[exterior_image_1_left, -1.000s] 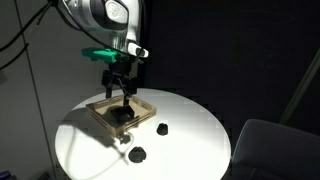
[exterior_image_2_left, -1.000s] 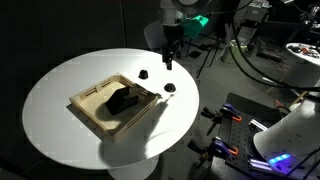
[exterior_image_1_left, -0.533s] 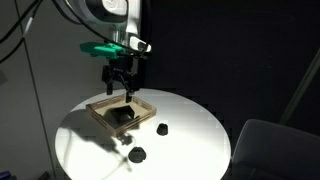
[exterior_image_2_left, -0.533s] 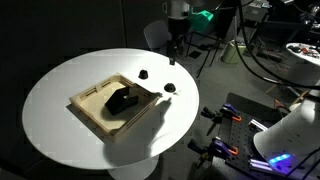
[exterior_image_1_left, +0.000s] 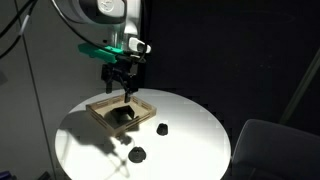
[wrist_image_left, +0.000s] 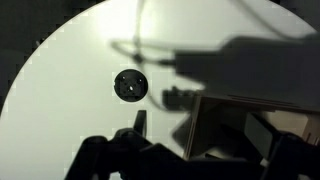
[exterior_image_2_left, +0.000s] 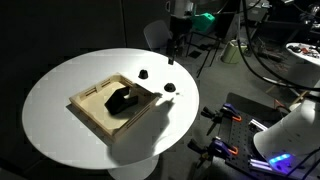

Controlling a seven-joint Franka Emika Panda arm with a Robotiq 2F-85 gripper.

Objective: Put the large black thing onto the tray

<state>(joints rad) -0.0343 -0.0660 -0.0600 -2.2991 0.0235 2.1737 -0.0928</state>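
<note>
The large black thing [exterior_image_1_left: 122,116] lies inside the tray [exterior_image_1_left: 99,108], a square tan wooden tray on the round white table; both exterior views show them, with the black thing [exterior_image_2_left: 124,100] near the middle of the tray [exterior_image_2_left: 90,112]. My gripper [exterior_image_1_left: 122,84] hangs well above the tray, open and empty, apart from the black thing. An exterior view shows it over the table's far edge [exterior_image_2_left: 172,56]. In the wrist view the tray's rim [wrist_image_left: 196,125] is at the lower right, mostly in shadow, and the gripper's fingers [wrist_image_left: 190,165] spread along the bottom edge.
Two small black items lie on the table outside the tray: a round lump [exterior_image_1_left: 161,127] and a flatter knob [exterior_image_1_left: 138,154]. They also show in an exterior view [exterior_image_2_left: 144,72] [exterior_image_2_left: 169,88]. One knob [wrist_image_left: 131,84] shows in the wrist view. The table edge is near.
My gripper has risen straight up away from the tray, empty. The large black thing stays in the tray and has not moved.
</note>
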